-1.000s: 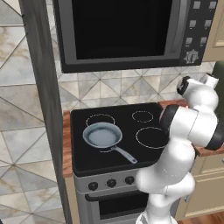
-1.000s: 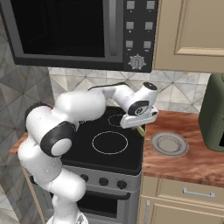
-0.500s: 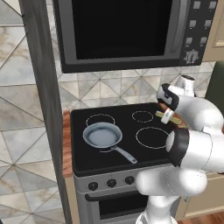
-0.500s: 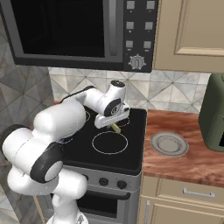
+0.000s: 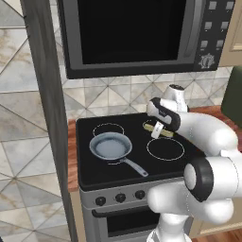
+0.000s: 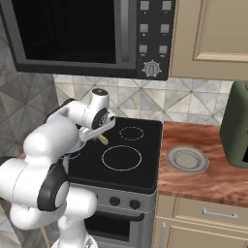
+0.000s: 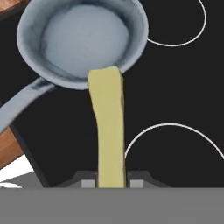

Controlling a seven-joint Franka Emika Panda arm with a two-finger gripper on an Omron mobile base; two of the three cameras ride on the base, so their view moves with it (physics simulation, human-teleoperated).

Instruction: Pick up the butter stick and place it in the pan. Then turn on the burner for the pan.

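My gripper is shut on the butter stick, a pale-yellow bar held above the back right of the black cooktop. In the hand view the butter stick juts out from between the fingertips, and its far end overlaps the rim of the pan. The grey-blue pan sits on the front-left burner, whose white ring peeks out under it, handle pointing to the front right. From the right, the butter stick hangs below the gripper.
A round grey plate lies on the wooden counter right of the stove, with a dark green appliance behind it. Other white rings mark the cooktop. Knobs line the stove front. A microwave hangs above.
The arm has swung left from over the counter's edge to above the cooktop, carrying the butter stick toward the pan. The gripper stayed shut.
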